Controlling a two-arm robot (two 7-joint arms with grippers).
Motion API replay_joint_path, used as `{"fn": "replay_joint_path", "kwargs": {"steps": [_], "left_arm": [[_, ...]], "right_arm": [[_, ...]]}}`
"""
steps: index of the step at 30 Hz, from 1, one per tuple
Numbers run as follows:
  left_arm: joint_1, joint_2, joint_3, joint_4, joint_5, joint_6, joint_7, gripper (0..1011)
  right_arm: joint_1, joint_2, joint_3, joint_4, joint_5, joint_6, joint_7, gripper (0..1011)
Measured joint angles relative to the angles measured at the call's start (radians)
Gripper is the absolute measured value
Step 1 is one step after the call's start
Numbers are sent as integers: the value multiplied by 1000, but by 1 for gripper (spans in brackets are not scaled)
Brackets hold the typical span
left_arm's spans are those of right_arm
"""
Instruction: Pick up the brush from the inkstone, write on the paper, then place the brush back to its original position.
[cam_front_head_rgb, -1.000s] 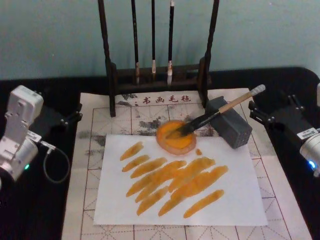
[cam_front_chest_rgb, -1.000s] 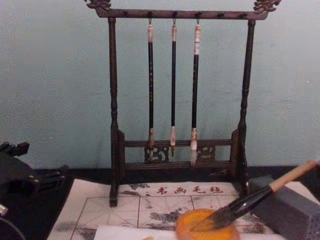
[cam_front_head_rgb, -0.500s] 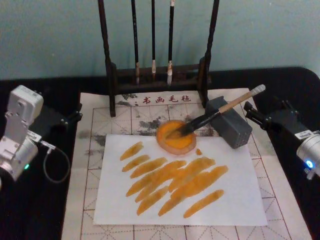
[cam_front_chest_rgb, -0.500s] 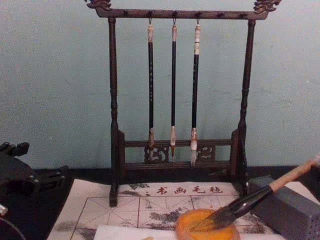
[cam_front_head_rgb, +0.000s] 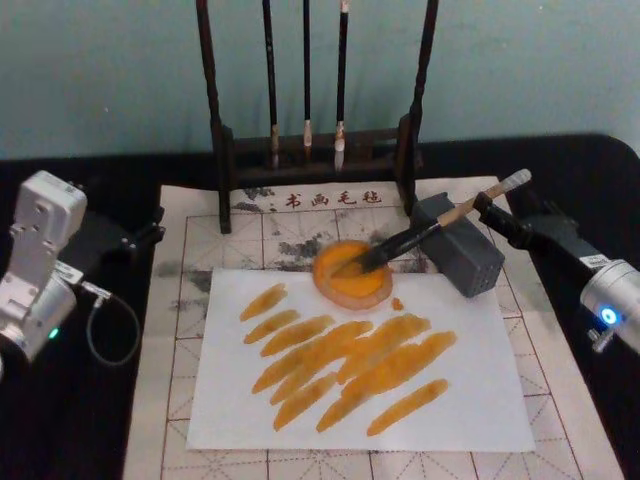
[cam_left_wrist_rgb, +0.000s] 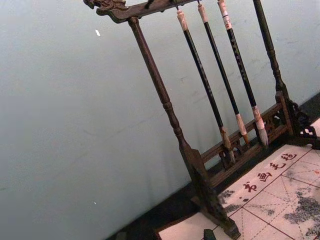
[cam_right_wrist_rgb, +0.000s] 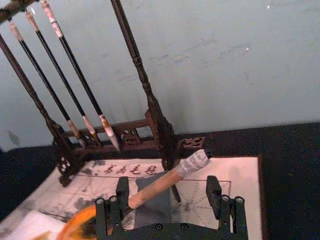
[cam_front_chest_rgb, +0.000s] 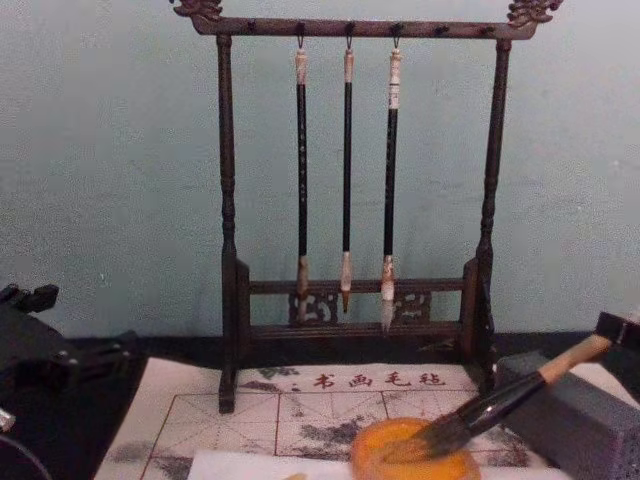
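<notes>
Brush (cam_front_head_rgb: 400, 243) lies slanted, and we see its bushy dark tip resting in the inkstone (cam_front_head_rgb: 360, 292). Its glossy black section rises away from the dish. The light-wood handle is propped on the grey block (cam_front_head_rgb: 472, 262) that stands just to the right of the inkstone.

We find the right pincer (cam_front_head_rgb: 488, 211) beyond that block, on the side away from the inkstone, at the handle's upper end. In the right wrist view its fingers (cam_right_wrist_rgb: 214, 192) stand wide apart with the handle passing between them. The handle runs close to one finger and is well clear of the other, so nothing is clamped.

We see the paper (cam_front_head_rgb: 470, 405) just in front of the inkstone, and the dish's near edge overlaps the sheet. The white sheet bears many slanted orange strokes and lies on the red-gridded mat (cam_front_head_rgb: 180, 380).

Behind the inkstone stands the dark wooden rack (cam_front_head_rgb: 222, 150), with three thin brushes (cam_front_chest_rgb: 346, 180) hanging from it.

The left pincer (cam_front_head_rgb: 135, 238) is held far to the left of the inkstone above the black counter (cam_front_head_rgb: 560, 160). It is wide open.
</notes>
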Motion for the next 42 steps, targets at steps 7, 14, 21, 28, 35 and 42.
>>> {"fn": "replay_joint_path", "kwargs": {"steps": [7, 14, 21, 28, 35, 42], "left_arm": [[0, 0, 0, 0, 0, 0, 0, 1001], [0, 0, 0, 0, 0, 0, 0, 1001], [0, 0, 0, 0, 0, 0, 0, 1001], [0, 0, 0, 0, 0, 0, 0, 1001], [0, 0, 0, 0, 0, 0, 0, 1001], [0, 0, 0, 0, 0, 0, 0, 1001]], "right_arm": [[17, -24, 19, 25, 99, 66, 27, 1000], [39, -46, 39, 65, 220, 143, 48, 1000], [62, -57, 33, 93, 279, 182, 56, 1000], [84, -70, 26, 126, 327, 210, 48, 1000], [105, -79, 17, 163, 369, 226, 45, 1000], [112, -80, 13, 178, 402, 235, 46, 1000]]}}
